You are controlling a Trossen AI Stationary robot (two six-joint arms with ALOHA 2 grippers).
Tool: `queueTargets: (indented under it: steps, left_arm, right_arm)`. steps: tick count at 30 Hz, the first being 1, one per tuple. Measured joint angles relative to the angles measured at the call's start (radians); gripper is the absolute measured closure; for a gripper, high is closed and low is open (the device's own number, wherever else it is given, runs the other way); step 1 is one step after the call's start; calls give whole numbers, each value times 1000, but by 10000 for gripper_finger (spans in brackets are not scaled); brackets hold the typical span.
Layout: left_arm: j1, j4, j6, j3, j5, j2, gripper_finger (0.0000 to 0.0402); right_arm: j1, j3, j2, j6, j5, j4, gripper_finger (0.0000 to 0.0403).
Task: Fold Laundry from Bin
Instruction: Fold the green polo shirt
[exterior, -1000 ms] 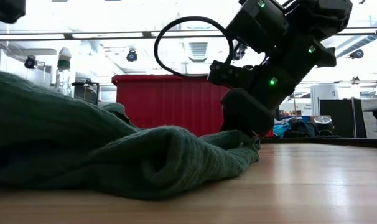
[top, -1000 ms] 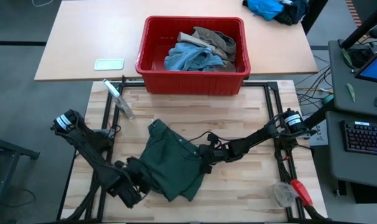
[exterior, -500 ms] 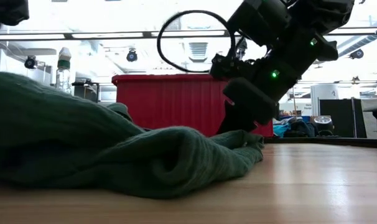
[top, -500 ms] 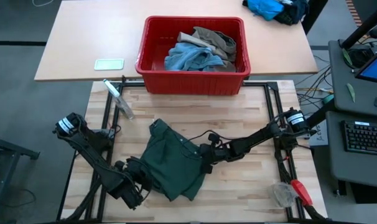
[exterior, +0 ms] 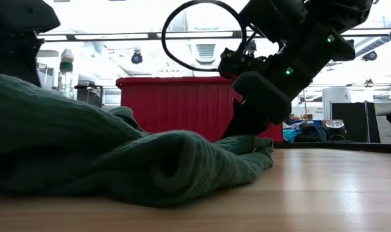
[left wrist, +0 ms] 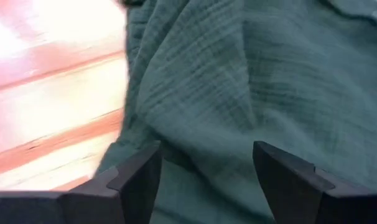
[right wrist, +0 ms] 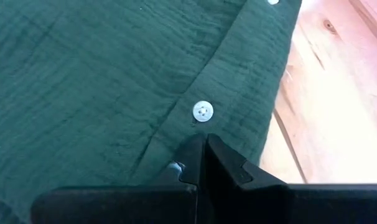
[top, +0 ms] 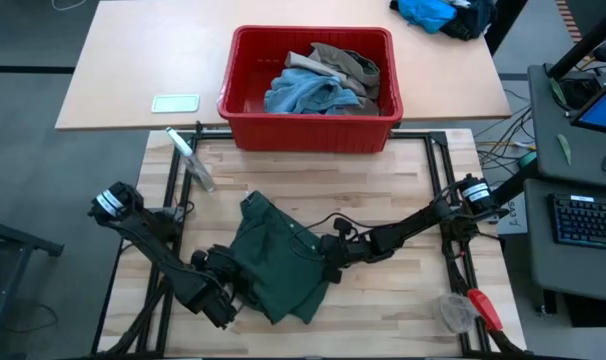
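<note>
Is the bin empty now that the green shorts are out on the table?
No: in the high view the red bin still holds a light blue garment and a khaki piece, while the green shorts lie on the table.

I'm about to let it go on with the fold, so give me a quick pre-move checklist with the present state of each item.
1. Left gripper clear of the cloth: ok, its fingers stand open with the green shorts lying between them, not pinched.
2. Right gripper has the shorts' buttoned edge: not ok, shut on top of the cloth, not gripping it.
3. Shorts flat: not ok, bunched in folds in the low view.
4. Bare table for the fold: ok.
5. Remaining laundry inside the red bin: ok.
</note>
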Motion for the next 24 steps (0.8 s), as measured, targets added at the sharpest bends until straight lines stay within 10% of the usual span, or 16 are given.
queueTargets:
  steps: [24]
  left_arm:
    - [59,114,112,-1,-8,137,255]
  right_arm:
    - [0,1,-1,11,0,1,390]
